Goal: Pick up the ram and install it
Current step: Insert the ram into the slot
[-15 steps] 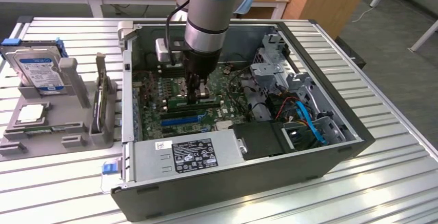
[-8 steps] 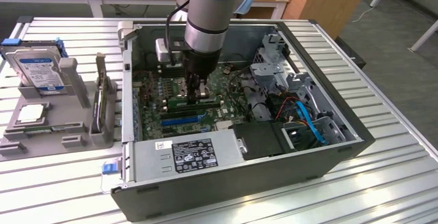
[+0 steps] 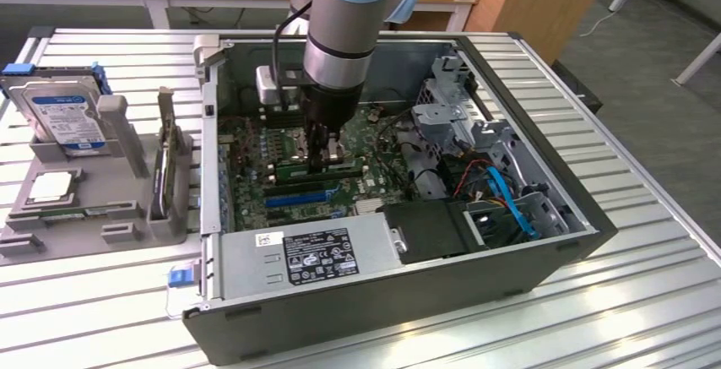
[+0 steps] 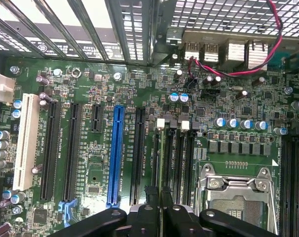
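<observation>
I'm down inside the open computer case (image 3: 394, 318), my gripper (image 3: 327, 160) low over the motherboard (image 3: 242, 166). My fingers (image 4: 151, 205) stand narrow, pinched on the flat sides of the ram (image 3: 295, 169). There it is: the green stick, on edge, gripped at about its middle, right at the memory slots (image 4: 181, 153).

In the exterior view its long axis runs roughly nine to three o'clock, poking out of my grip both ways. From the wrist camera, the slots run straight away from my fingertips, so stick and slot look parallel to me. That alignment is what everything turns on here. Whether the lower edge is seated or only resting on the slot, I can't tell. The white end clips (image 4: 161, 122) don't settle it.

The empty CPU socket (image 4: 235, 192) sits just beside the slots. In the exterior view, the power supply (image 3: 304, 255) lies at six o'clock from me and the blue cable (image 3: 512, 208) at four. Out at nine, well apart, the grey holder (image 3: 124, 145) carries the hard drive (image 3: 62, 116).
</observation>
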`<state>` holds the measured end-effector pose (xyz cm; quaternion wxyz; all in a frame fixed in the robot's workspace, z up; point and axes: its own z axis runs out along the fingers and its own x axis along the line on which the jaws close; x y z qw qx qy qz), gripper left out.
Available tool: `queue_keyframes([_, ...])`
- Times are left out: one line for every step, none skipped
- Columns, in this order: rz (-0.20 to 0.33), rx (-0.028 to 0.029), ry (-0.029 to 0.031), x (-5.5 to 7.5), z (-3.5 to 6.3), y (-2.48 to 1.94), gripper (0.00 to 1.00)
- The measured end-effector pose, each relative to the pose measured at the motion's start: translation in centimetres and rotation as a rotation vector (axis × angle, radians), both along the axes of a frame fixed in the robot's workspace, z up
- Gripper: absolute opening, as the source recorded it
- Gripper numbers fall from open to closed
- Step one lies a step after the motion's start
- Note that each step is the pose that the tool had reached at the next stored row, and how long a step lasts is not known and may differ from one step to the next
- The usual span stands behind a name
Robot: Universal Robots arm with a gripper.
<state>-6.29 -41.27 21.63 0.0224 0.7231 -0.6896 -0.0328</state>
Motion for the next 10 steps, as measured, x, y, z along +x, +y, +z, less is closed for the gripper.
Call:
queue_keyframes([0.000,0.0000,0.0000,0.00,0.00,0.00,0.13])
queue_keyframes([0.000,0.0001,0.0000,0.00,0.00,0.00,0.13])
queue_keyframes([0.000,0.0001,-0.0001,0.00,-0.01,0.00,0.13])
queue_keyframes([0.000,0.0002,-0.0001,0.00,-0.01,0.00,0.13])
queue_keyframes([0.000,0.0002,-0.0001,0.00,-0.01,0.00,0.13])
queue_keyframes([0.000,0.0002,-0.0001,0.01,-0.01,0.00,0.13])
queue_keyframes([0.000,0.0002,-0.0001,0.00,-0.01,0.00,0.13])
queue_keyframes([0.000,0.0002,-0.0001,0.00,-0.01,0.00,0.13])
queue_keyframes([0.000,0.0003,-0.0003,-0.03,-0.01,0.01,0.13])
queue_keyframes([0.000,0.0004,-0.0004,-0.05,-0.02,0.01,0.13])
